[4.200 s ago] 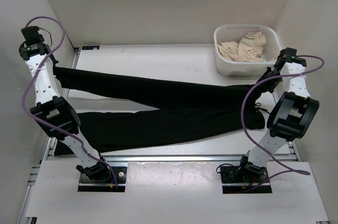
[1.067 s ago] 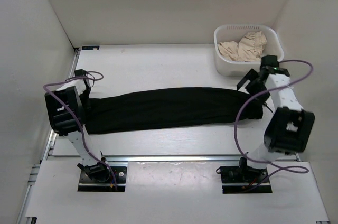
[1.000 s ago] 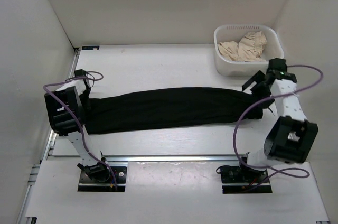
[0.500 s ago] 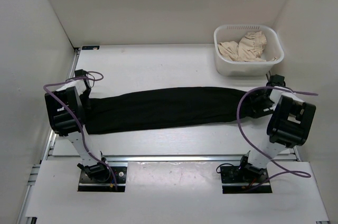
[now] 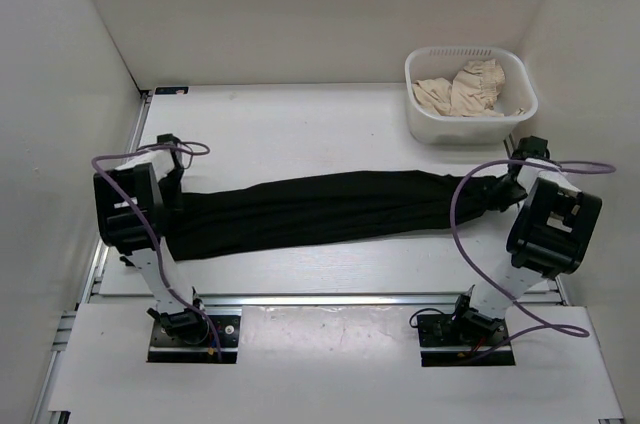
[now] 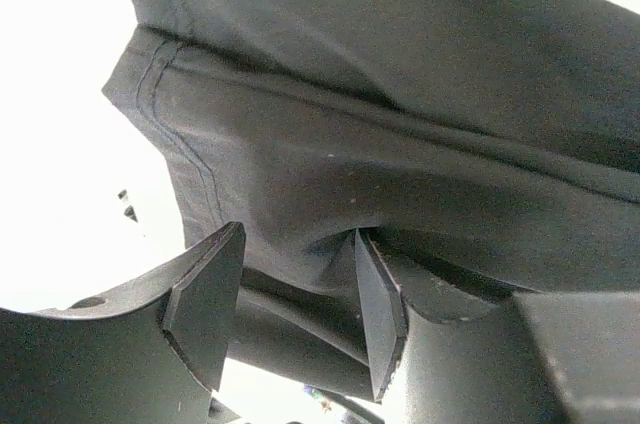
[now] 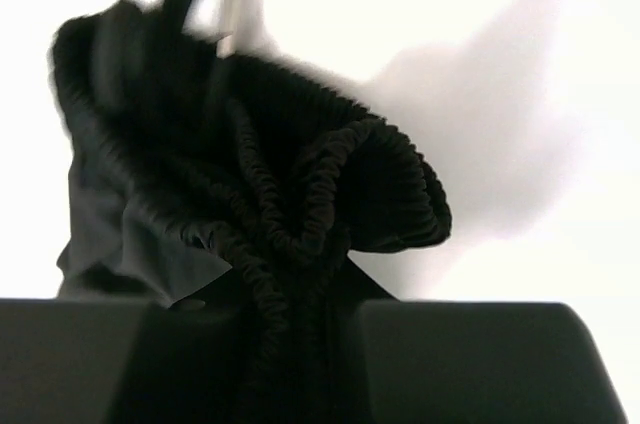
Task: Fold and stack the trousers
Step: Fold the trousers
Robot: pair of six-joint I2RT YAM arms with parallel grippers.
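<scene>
The black trousers point(image 5: 330, 206) lie folded lengthwise in a long band across the table point(image 5: 300, 124). My left gripper point(image 5: 172, 176) is at their left end. In the left wrist view its jaws point(image 6: 297, 244) stand apart with a fold of the hemmed leg fabric point(image 6: 400, 94) between them. My right gripper point(image 5: 503, 189) is at the right end. In the right wrist view it point(image 7: 290, 314) is shut on the gathered elastic waistband point(image 7: 300, 184), which bunches up out of the fingers.
A white basket point(image 5: 425, 124) stands at the back right and holds a beige garment point(image 5: 462, 89). Side walls stand close to both arms. The right arm's purple cable point(image 5: 470, 194) loops over the waistband end.
My right gripper has swung down onto the waistband end and shut on it. The left gripper has shifted slightly right, its jaws now about half open, and the band has narrowed.
</scene>
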